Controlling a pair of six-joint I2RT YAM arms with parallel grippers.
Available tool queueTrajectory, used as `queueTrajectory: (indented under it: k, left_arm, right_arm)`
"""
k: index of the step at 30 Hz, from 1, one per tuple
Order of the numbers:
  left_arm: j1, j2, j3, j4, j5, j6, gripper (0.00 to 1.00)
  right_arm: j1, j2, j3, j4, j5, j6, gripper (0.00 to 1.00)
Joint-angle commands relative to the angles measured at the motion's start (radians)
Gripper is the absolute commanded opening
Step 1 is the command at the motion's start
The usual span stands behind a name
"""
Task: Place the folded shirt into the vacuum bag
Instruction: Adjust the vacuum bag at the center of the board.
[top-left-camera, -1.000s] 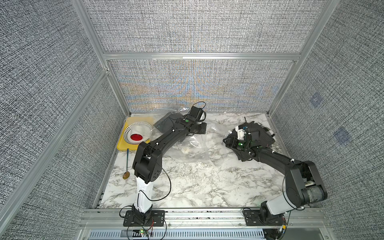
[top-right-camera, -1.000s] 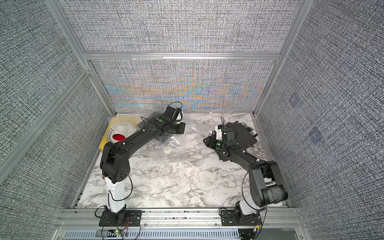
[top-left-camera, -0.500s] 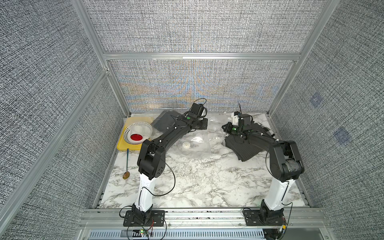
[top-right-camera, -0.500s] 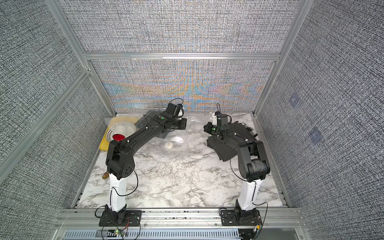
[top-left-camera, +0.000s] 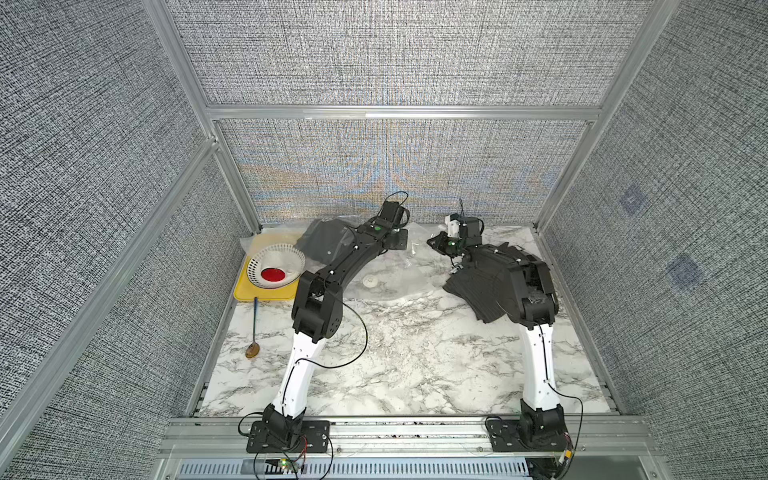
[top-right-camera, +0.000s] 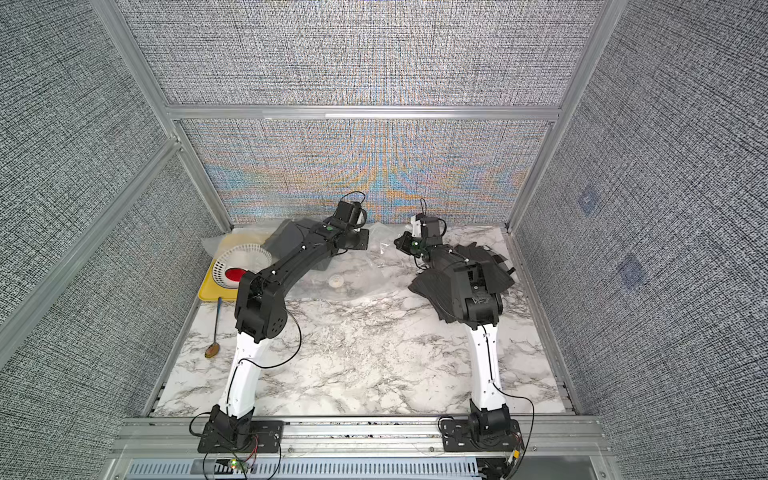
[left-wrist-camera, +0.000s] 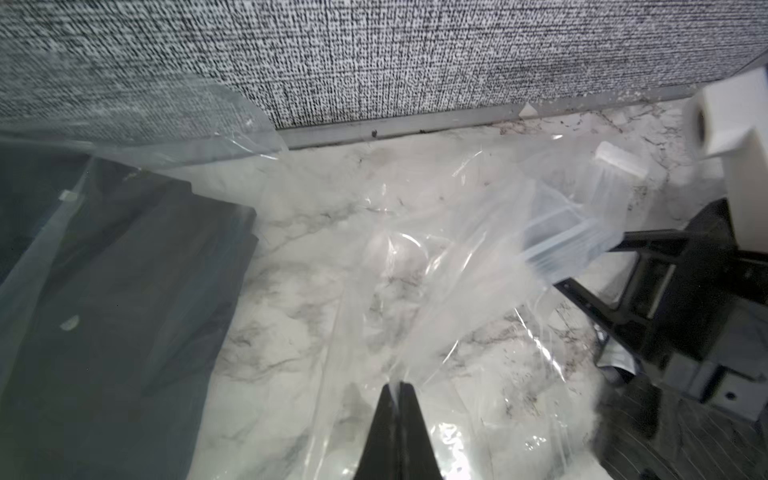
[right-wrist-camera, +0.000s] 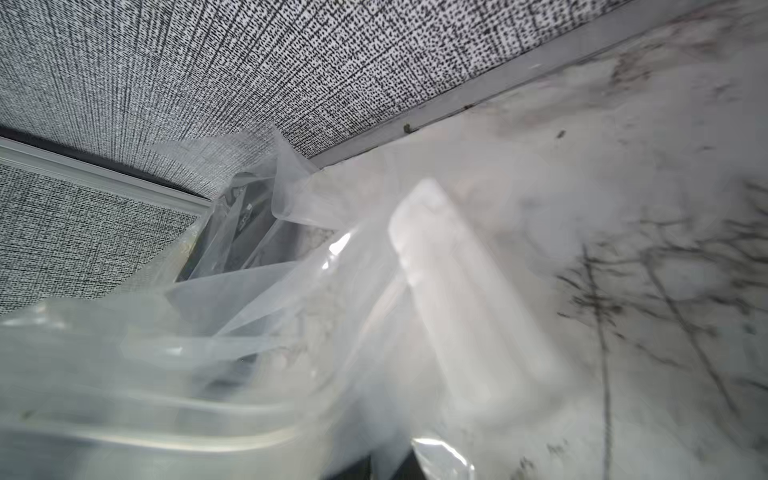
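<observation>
near edge to back wall, as seen from my console. nearest me the marble table (top-left-camera: 415, 365) lies bare between the two arm bases. a spoon (top-left-camera: 254, 328) rests by its left edge, well apart from the work. beyond the spoon a yellow tray (top-left-camera: 266, 296) carries a white slotted basket (top-left-camera: 297, 253) with a red disc (top-left-camera: 272, 274) inside.

mid-table the vacuum bag (top-left-camera: 399, 274) lies spread and crinkled, its white valve disc (top-left-camera: 370, 281) facing up, and its film reaches over the tray's far end. on the right a black striped cloth (top-left-camera: 478, 286) lies fanned out under the right arm, just beside the bag's edge.

farther back, the left gripper (left-wrist-camera: 399, 384) is clenched on a fold of bag film. the right gripper (left-wrist-camera: 559, 282) is closed with its tip at the bag's zip strip (left-wrist-camera: 561, 245), which it appears to pinch.

just right of the tray, near the back wall (top-left-camera: 395, 174), the folded shirt (left-wrist-camera: 124, 291), dark grey, shows through clear film. i judge it already inside the bag, or at least under one layer of it; i cannot tell which.

left to do, in my judgement: confirm the shirt sits fully past the mouth, then let go. in the way: the striped cloth crowds the right arm, and the tray hems in the bag's left side.
</observation>
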Motion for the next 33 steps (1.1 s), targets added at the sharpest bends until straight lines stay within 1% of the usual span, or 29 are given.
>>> queueTrajectory:
  k: [1,2,5,6,7,9,12,14,16,23,29,33]
  left_arm:
    - [0.008,0.029,0.046,-0.052,-0.021,0.059,0.0]
    - [0.007,0.033,0.053,-0.063,-0.008,0.061,0.0]
    - [0.008,0.032,0.049,-0.085,0.106,0.055,0.0]
    - [0.008,0.024,0.042,-0.094,0.168,0.044,0.0]
    - [0.008,0.013,0.034,-0.099,0.215,0.023,0.0]
    - [0.006,-0.014,-0.002,-0.084,0.282,-0.017,0.0]
    - [0.005,-0.048,-0.054,-0.062,0.304,-0.043,0.0]
    - [0.006,-0.052,-0.062,-0.067,0.288,-0.04,0.0]
    - [0.008,-0.042,-0.056,-0.072,0.279,-0.037,0.0]
    - [0.006,-0.02,-0.04,-0.076,0.38,-0.059,0.0]
    - [0.005,-0.052,-0.07,-0.086,0.409,-0.063,0.0]
    - [0.005,-0.045,-0.056,-0.116,0.428,-0.065,0.0]
  right_arm:
    - [0.008,0.055,0.067,-0.042,-0.039,0.008,0.01]
    - [0.007,0.061,0.076,-0.051,-0.041,0.003,0.02]
    - [-0.002,0.036,0.055,-0.066,-0.039,-0.016,0.15]
    - [-0.006,0.014,0.035,-0.064,-0.036,-0.025,0.22]
    - [-0.011,-0.014,0.012,-0.065,-0.03,-0.036,0.28]
    - [-0.018,-0.069,-0.032,-0.078,-0.016,-0.053,0.36]
    - [-0.028,-0.173,-0.127,-0.09,0.004,-0.083,0.51]
    - [-0.03,-0.249,-0.211,-0.094,0.037,-0.112,0.63]
    - [-0.031,-0.332,-0.308,-0.1,0.073,-0.137,0.73]
    - [-0.034,-0.591,-0.604,-0.157,0.232,-0.227,0.87]
    - [-0.036,-0.777,-0.772,-0.226,0.372,-0.288,0.88]
    - [-0.033,-0.86,-0.837,-0.311,0.487,-0.308,0.88]
